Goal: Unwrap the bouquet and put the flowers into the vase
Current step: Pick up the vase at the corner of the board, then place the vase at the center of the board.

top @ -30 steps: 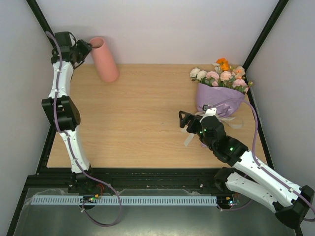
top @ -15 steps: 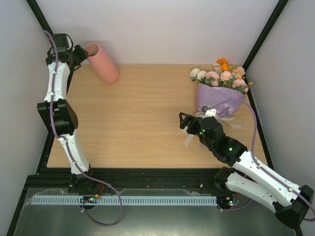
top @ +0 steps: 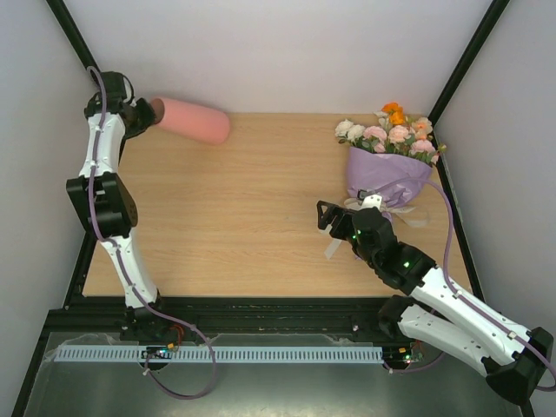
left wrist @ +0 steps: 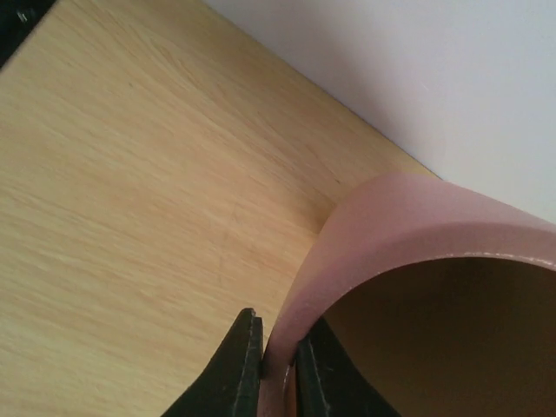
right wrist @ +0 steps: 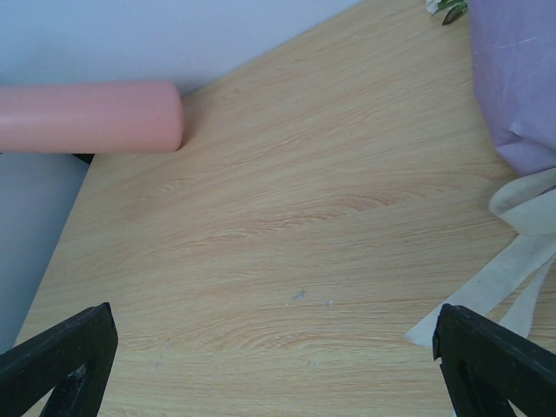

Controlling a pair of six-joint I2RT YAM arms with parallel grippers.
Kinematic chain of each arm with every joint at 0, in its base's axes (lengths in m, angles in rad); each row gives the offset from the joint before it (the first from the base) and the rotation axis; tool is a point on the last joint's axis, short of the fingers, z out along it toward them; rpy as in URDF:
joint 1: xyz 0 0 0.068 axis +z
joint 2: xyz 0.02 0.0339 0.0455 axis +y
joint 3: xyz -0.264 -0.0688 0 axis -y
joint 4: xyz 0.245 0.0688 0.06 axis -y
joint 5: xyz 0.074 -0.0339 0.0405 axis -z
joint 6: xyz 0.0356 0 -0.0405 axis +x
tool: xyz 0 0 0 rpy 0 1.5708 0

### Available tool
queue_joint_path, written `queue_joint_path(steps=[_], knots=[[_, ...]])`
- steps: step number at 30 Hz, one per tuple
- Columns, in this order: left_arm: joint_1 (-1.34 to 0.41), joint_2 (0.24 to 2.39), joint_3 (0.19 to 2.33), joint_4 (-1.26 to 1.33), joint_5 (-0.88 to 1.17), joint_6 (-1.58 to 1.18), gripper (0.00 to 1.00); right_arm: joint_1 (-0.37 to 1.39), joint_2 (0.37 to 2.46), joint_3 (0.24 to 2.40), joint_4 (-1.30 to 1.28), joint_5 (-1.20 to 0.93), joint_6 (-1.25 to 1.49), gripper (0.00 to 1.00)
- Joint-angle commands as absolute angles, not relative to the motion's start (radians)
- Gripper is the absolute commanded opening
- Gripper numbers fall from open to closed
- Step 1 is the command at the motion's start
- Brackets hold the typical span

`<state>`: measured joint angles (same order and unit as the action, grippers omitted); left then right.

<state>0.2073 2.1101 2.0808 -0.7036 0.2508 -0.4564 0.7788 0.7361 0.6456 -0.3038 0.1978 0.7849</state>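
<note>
The vase (top: 193, 120) has tipped over sideways. The left fingers (left wrist: 236, 369) have pinched shut on its rim.

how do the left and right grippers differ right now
The left gripper is shut on the rim of the vase, one finger inside, one outside; the right gripper is wide open, holding nothing. The left is at the far left corner; the right beside the bouquet. Both have black fingers.

left claw (left wrist: 276, 358) pinched shut, right claw (right wrist: 274, 347) wide.
</note>
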Motion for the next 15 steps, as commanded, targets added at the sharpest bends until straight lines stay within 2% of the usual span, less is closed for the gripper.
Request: queue_joint_path(steps=[1,15], knots=[[0.179,1.991,2.110,-0.700,0.282,-0.442,0.02,0.777,0.726,0.656,-0.324,0.207,0.776,0.99],[-0.013,1.738,2.077,-0.961,-0.097,-0.226,0.02,0.777,0.666,0.655,-0.379,0.203,0.770,0.99]])
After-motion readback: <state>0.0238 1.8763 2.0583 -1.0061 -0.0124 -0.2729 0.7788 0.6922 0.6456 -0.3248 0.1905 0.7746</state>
